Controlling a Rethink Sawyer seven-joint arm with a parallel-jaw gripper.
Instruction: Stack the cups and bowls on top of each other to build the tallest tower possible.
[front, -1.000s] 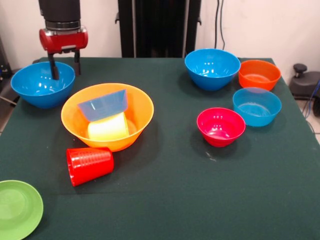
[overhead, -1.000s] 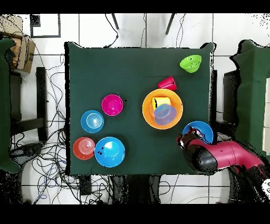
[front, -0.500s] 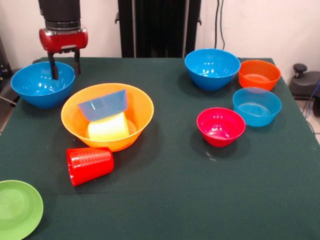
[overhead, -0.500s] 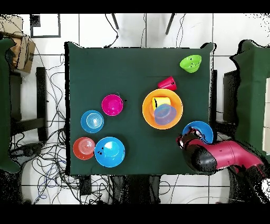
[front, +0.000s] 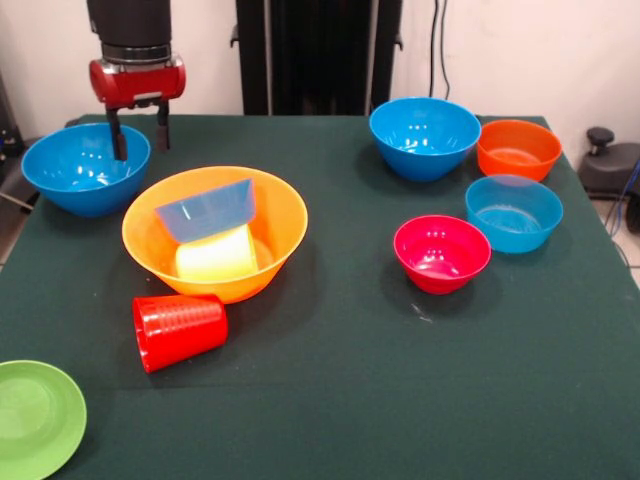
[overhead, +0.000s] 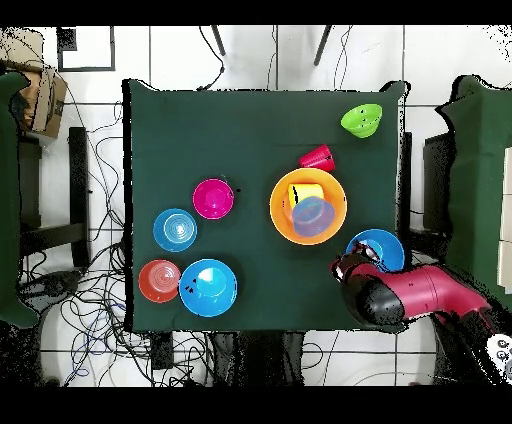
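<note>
My gripper (front: 141, 136) is open and empty. It hangs at the right rim of a deep blue bowl (front: 80, 170) at the far left of the front view. One finger (front: 119, 141) shows against the bowl's inside, the other just outside the rim. The tower's base, the big yellow-orange bowl (front: 280, 225), holds a yellow cup (front: 215, 257) on its side and a tilted pale blue bowl (front: 207, 209). The red ribbed cup (front: 178, 330) lies on its side in front of it. In the overhead view my gripper (overhead: 345, 268) is beside the same blue bowl (overhead: 382, 246).
A light green bowl (front: 35, 415) sits at the near left corner. A second deep blue bowl (front: 425, 137), an orange bowl (front: 518, 148), a pale blue bowl (front: 513, 212) and a pink-red bowl (front: 442, 252) stand upright in a group on the right.
My gripper has shifted a little to the right in the front view, along the deep blue bowl's rim, still open. No bowl or cup has moved.
</note>
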